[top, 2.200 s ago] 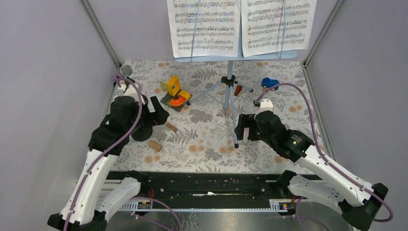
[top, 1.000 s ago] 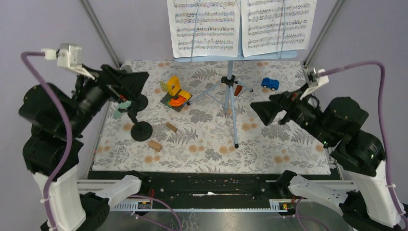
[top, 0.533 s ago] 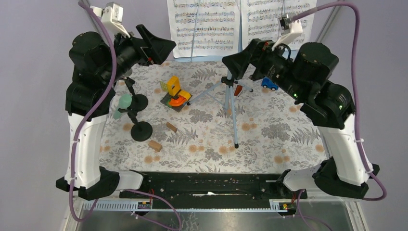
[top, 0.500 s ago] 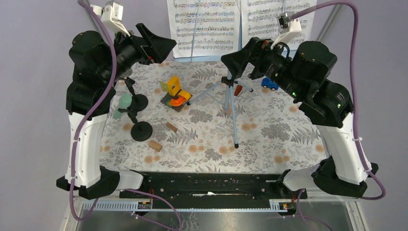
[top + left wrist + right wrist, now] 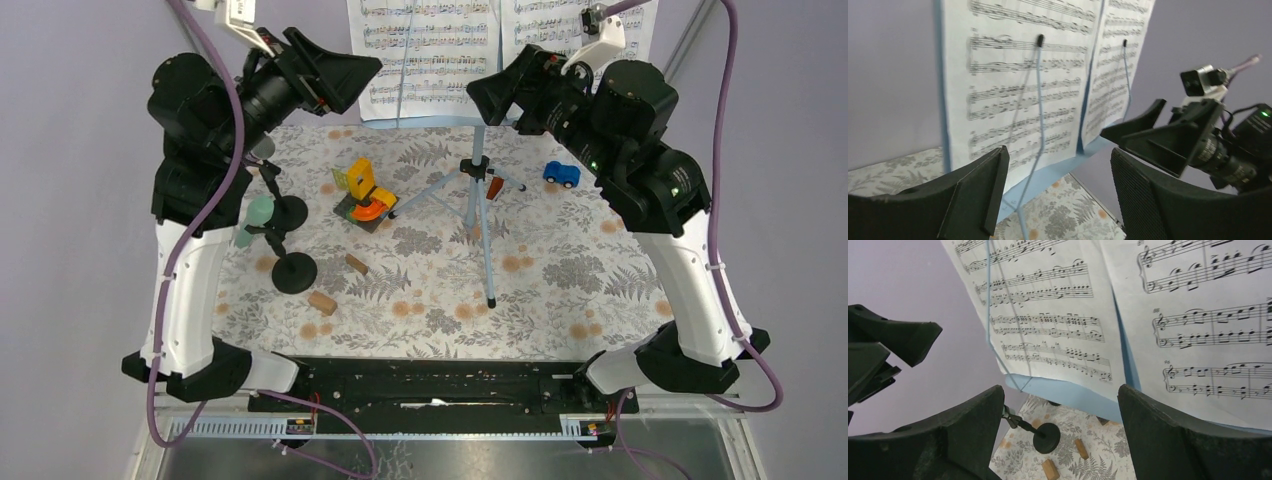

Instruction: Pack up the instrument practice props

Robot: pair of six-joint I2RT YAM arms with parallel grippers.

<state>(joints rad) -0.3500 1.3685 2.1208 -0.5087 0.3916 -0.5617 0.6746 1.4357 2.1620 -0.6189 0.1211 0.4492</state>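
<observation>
Pages [image 5: 425, 60] kept upright on rack [image 5: 477, 145] at mat's rear, pinned by wire arms. Left gripper [image 5: 1058, 165], right gripper [image 5: 1060, 395] held high before them, wide open, empty; sheets judged targeted first. Mint mic [image 5: 258, 212], holders [image 5: 294, 272] stood at mat's left.

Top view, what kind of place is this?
Probably a walled robot test booth staged for music practice: plain lilac walls, a floral mat, sheet-music pages on a blue music rack.
</observation>
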